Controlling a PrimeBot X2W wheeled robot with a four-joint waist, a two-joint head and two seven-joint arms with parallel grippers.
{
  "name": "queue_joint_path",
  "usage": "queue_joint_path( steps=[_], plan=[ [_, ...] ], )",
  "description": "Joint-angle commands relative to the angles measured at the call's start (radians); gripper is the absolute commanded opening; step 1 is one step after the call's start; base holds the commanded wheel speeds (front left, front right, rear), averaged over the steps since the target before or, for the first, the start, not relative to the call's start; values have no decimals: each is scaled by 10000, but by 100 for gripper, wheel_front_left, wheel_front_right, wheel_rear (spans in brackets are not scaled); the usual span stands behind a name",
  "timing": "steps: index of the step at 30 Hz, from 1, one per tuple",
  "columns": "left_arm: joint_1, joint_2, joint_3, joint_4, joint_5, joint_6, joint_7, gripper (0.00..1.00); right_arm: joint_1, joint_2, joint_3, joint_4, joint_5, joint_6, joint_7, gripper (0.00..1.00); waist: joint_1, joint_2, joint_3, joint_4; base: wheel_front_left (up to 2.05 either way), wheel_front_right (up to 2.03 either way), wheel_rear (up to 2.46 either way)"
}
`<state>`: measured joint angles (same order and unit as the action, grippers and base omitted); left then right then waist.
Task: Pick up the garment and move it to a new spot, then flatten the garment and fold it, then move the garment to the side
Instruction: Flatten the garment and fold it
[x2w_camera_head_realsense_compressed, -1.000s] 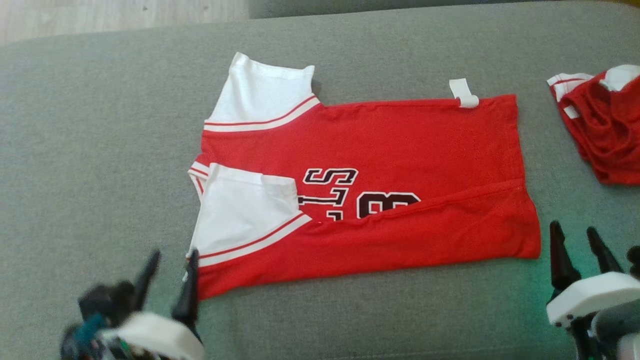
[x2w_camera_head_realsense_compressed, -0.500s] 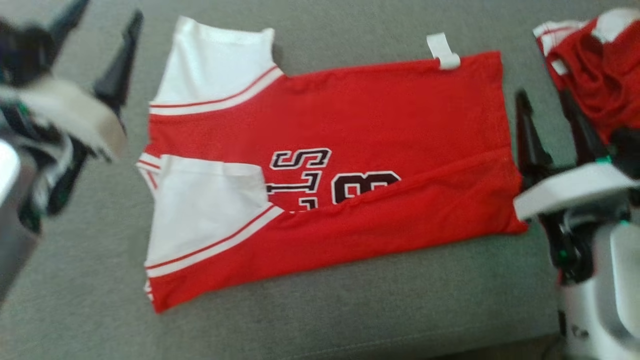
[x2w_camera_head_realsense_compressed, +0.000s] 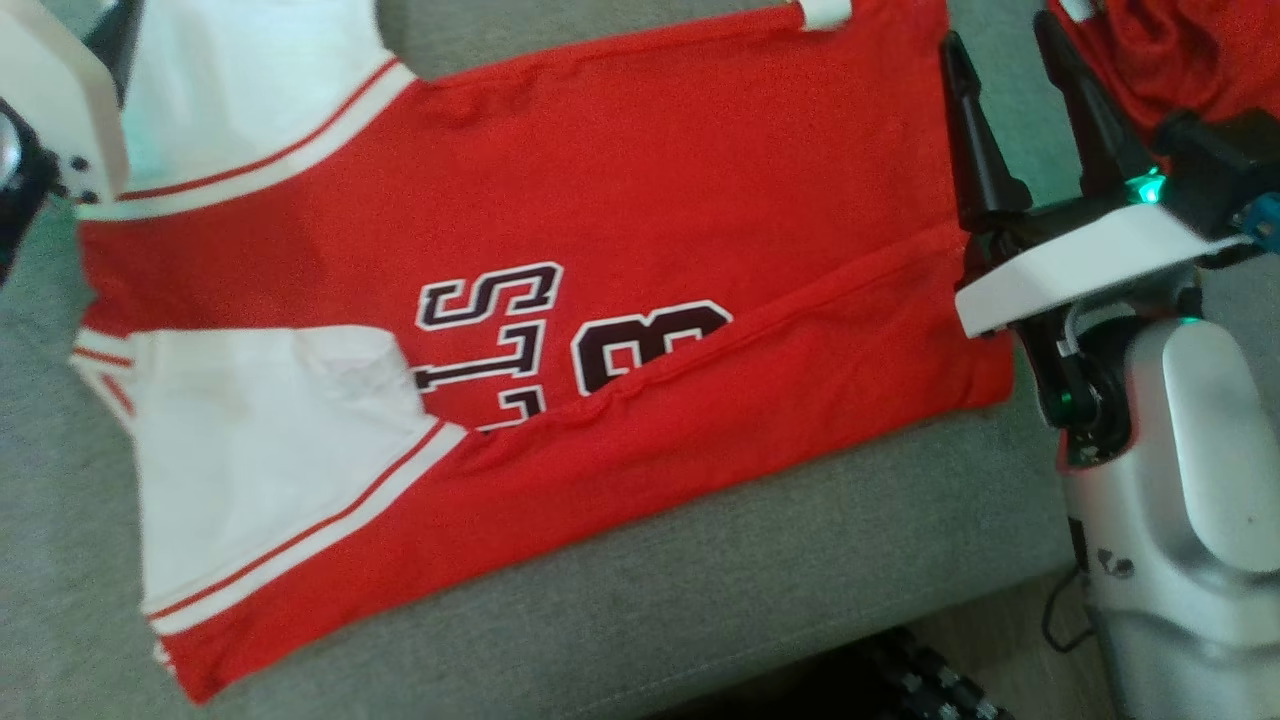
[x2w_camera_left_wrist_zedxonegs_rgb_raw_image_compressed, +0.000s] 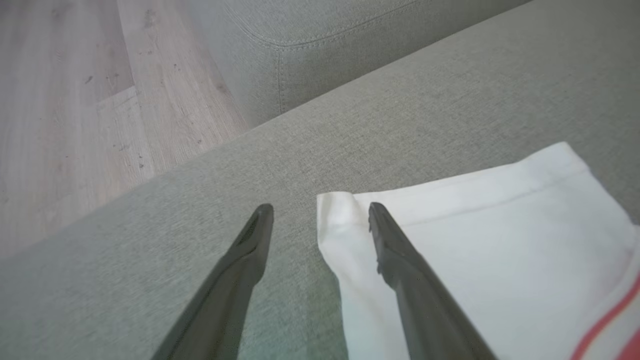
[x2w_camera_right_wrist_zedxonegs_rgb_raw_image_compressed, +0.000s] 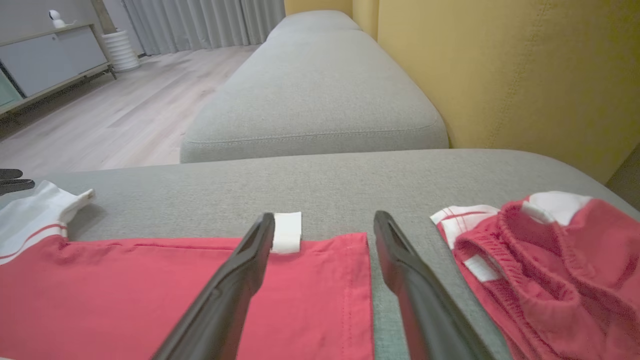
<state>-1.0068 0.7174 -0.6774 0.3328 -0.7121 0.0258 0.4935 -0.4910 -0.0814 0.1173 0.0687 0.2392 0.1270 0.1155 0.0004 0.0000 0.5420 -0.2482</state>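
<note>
The garment (x2w_camera_head_realsense_compressed: 640, 190) is a red jersey with white sleeves, lying flat on the grey sofa cushion (x2w_camera_head_realsense_compressed: 700, 610). Its near long edge is folded over part of the dark numbers. My left gripper (x2w_camera_left_wrist_zedxonegs_rgb_raw_image_compressed: 320, 207) is open over the far white sleeve (x2w_camera_left_wrist_zedxonegs_rgb_raw_image_compressed: 480, 240), one finger above the sleeve's corner and the other above bare cushion. Its white casing (x2w_camera_head_realsense_compressed: 50, 100) shows at the head view's upper left. My right gripper (x2w_camera_head_realsense_compressed: 1000, 35) (x2w_camera_right_wrist_zedxonegs_rgb_raw_image_compressed: 324, 216) is open at the far hem corner by a white tag (x2w_camera_right_wrist_zedxonegs_rgb_raw_image_compressed: 286, 231). One finger is over red cloth (x2w_camera_right_wrist_zedxonegs_rgb_raw_image_compressed: 150, 290), the other past the hem.
A second red and white garment (x2w_camera_right_wrist_zedxonegs_rgb_raw_image_compressed: 545, 260) lies crumpled just right of the right gripper. Another grey cushion (x2w_camera_right_wrist_zedxonegs_rgb_raw_image_compressed: 310, 100) and a yellow backrest (x2w_camera_right_wrist_zedxonegs_rgb_raw_image_compressed: 500, 75) stand beyond. Wooden floor (x2w_camera_left_wrist_zedxonegs_rgb_raw_image_compressed: 75, 100) lies past the cushion's left end. The cushion's front edge (x2w_camera_head_realsense_compressed: 850, 630) is close to me.
The head camera has dropped closer, shifting the whole picture. Both grippers have reached from the garment's near edge to its far edge, left to the sleeve, right to the hem corner, staying open.
</note>
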Motion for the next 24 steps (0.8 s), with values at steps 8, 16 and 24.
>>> queue_joint_path(
  steps=[8, 16, 24],
  plan=[
    [-637, 633, 392, 324, -143, 10, 774, 100, -279, -123, 243, 25, 169, 37, -373, 100, -4, 0, 581, -547, 0, 0, 0],
    [-750, 418, 285, 66, -306, -193, 868, 0, -698, -339, 197, 72, 180, 37, -151, 100, -4, 0, 452, -261, 0, 0, 0],
    [-859, -126, 336, -324, -242, -181, -47, 0, -1591, -953, 169, 965, 188, 37, 1074, 100, -4, 0, 51, 448, 0, 0, 0]
  ],
)
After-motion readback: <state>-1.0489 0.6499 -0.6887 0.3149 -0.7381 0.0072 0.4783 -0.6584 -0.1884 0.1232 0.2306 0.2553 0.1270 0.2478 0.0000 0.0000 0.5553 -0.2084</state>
